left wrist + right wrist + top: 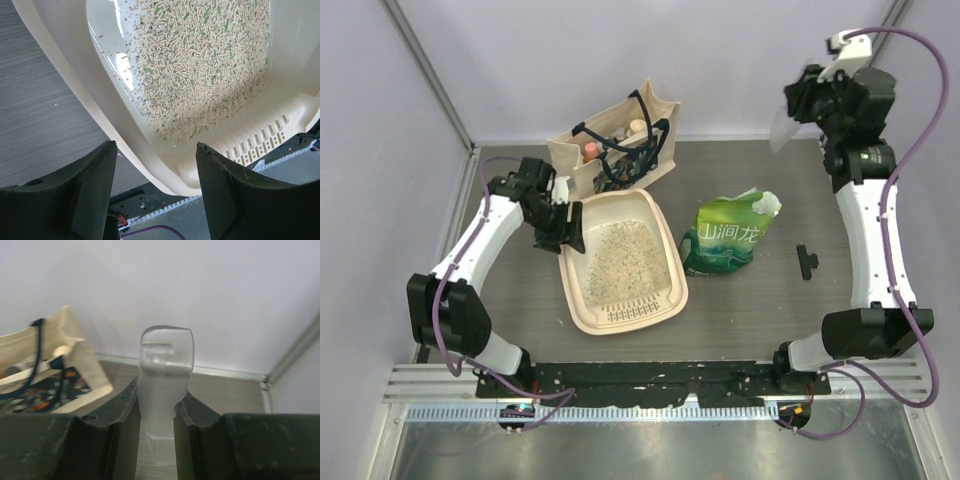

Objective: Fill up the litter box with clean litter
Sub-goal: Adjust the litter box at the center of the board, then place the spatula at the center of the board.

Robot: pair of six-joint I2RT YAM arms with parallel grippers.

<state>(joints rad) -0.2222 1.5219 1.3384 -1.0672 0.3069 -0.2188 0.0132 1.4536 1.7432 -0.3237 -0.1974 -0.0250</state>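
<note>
**Litter box** [626, 318]: cream tray with a slotted strip at its near end, set flat on the table [760, 310], left of centre. One long side is turned slightly towards the left arm.

**Litter** [620, 255]: pale pellets with green flecks, spread thinly over the floor of the litter box. Bare plastic is left showing along the walls. In the left wrist view, dark dust is seen around the edge of the patch.

**Left gripper** [560, 228]: placed at the far left rim of the litter box. The jaws are parted and nothing is gripped. In the left wrist view, the rim is seen between the two fingers [75, 195], with a strip of table showing beside it.

**Right gripper** [800, 108]: raised well to the right of the litter box and beyond its far end. The jaws are clamped on the handle of a clear plastic scoop [165, 360].

**Tote bag** [620, 140]: beige canvas with dark handles, stood just beyond the far end of the litter box. Small items are seen inside it.

**Green bag** [725, 235]: printed with white characters and torn open at the top, stood just right of the litter box.

**Small black part** [807, 261]: laid on the table, further right of the litter box than the green bag. What it is cannot be told.
</note>
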